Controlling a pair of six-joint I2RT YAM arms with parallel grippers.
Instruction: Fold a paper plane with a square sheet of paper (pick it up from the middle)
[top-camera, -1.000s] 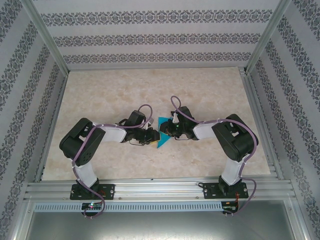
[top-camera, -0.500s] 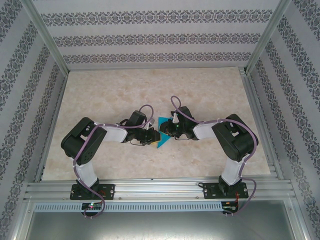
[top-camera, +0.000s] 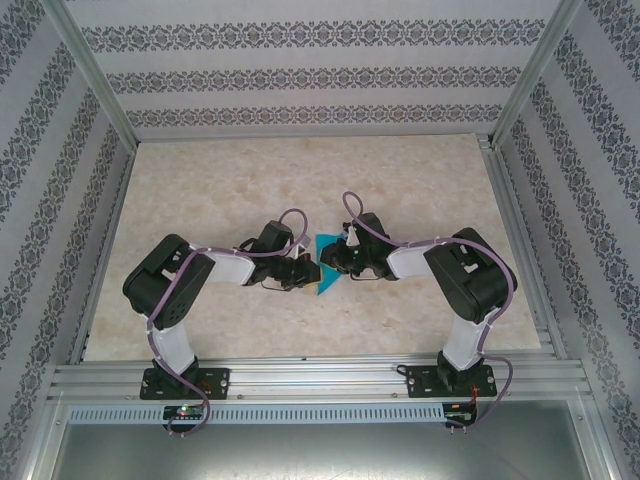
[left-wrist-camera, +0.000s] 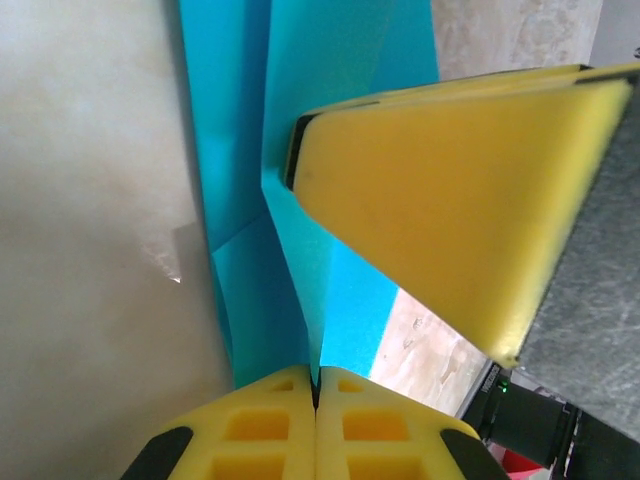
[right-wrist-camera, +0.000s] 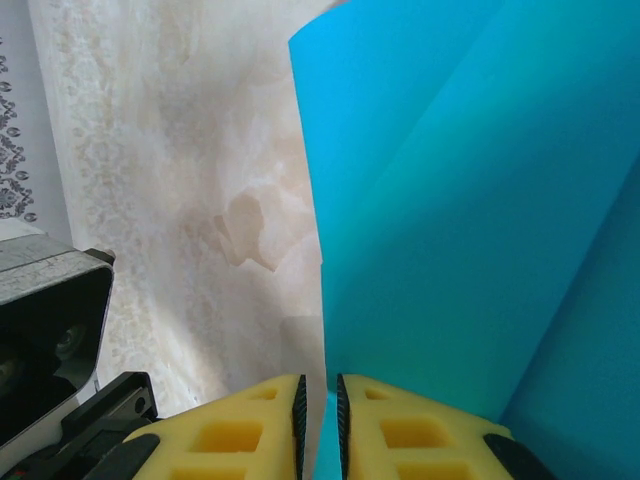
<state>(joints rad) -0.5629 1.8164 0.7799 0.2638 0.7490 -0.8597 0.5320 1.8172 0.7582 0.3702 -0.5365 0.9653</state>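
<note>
Left wrist view: the yellow pads of the left gripper (left-wrist-camera: 316, 380) sit pressed together on a creased edge of the square sheet of paper (left-wrist-camera: 235, 150), having closed from a narrow gap within the past second. On the sheet's opposite side, the right gripper (right-wrist-camera: 319, 390) keeps its pads nearly together with the teal edge loose in the slit between them, unchanged over that second. The sheet already shows fold lines. It curves upward between the two grippers over the middle of the marbled table (top-camera: 220, 180), with one arm reaching in from each side of it. With only the left side now gripped, the paper looks pinned for the next crease, and the folding appears only partly done.
</note>
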